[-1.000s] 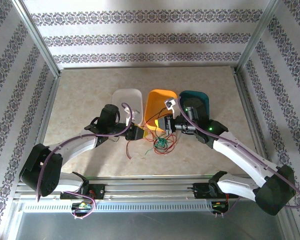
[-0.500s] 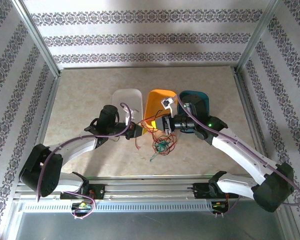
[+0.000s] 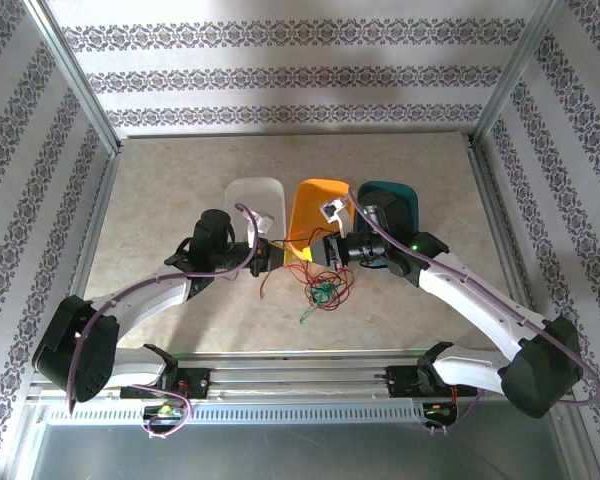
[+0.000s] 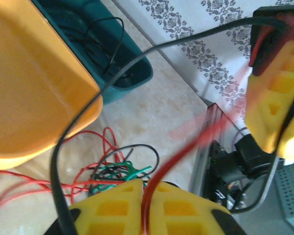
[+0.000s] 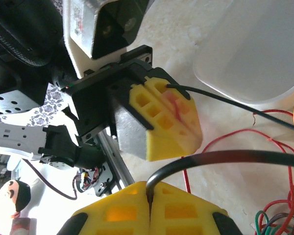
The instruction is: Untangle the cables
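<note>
as left end effector (image 4: 147, 190) grips red cable (image 4: 188, 146) and right end effector (image 5: 149, 196) black cable (image 5: 225, 157), teal tray (image 4: 137, 78) holds black wire (image 4: 111, 48).

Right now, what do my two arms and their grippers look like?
The left arm and right arm have white shells, black joints and a purple cable along each; the right shows a green light. The left gripper and right gripper have blocky yellow fingers with square recesses on black mounts.

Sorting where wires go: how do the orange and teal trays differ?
The orange tray sits mid-row and looks bare inside; the teal tray sits at the right end with a thin black cable lying in it. Both are rounded tubs side by side.
</note>
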You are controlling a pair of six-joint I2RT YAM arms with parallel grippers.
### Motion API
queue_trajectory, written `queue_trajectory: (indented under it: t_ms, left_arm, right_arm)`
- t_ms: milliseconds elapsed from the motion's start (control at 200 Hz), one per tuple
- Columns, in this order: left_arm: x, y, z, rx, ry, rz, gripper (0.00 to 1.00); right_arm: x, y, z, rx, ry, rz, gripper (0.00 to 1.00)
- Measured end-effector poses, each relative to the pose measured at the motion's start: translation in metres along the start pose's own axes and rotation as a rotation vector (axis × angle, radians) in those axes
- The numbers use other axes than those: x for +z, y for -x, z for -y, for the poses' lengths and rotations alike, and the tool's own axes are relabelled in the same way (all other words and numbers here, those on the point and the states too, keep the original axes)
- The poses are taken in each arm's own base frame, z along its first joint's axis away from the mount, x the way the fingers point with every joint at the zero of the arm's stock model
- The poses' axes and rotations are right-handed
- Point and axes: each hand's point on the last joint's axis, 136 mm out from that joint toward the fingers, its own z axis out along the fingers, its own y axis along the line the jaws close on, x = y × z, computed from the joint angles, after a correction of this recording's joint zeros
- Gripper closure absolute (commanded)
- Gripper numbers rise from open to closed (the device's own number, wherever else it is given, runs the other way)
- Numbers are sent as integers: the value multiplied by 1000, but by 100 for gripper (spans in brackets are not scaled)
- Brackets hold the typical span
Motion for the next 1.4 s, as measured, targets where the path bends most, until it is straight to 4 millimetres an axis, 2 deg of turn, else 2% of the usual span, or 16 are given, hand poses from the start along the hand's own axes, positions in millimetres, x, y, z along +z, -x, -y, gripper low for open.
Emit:
queue_trajectory:
  t_ms: [175,345,460,655,785,924,1024,1114,1274,1404]
  left_arm:
    - [-2,7,-28,-16,156,51,100]
    - [-4,-10,-63,-72,320,6,100]
    - [-7,-18,-74,-83,381,-19,100]
    - [-9,-23,-80,-80,410,-34,100]
    - [-12,-29,-78,-76,404,-38,100]
    - [-20,-31,-72,-57,404,-14,100]
    - [-24,-25,-69,-42,410,10,100]
    - [-25,-20,-67,-31,409,27,100]
    - [-25,-19,-67,-29,411,31,100]
    - [-25,-19,-67,-30,411,31,100]
  right_arm:
    - [-4,0,-4,32,48,-9,100]
    - [-25,12,-12,37,84,43,100]
    - [-50,35,-21,1,81,133,100]
    - [-97,86,-51,-131,54,313,99]
    - [-123,114,-50,-196,-63,447,97]
    - [-143,136,-14,-190,-263,559,96]
    - [-152,151,26,-144,-396,612,97]
    - [-155,157,73,-83,-492,634,98]
    - [-144,145,165,73,-628,590,100]
    - [-128,121,219,202,-666,536,100]
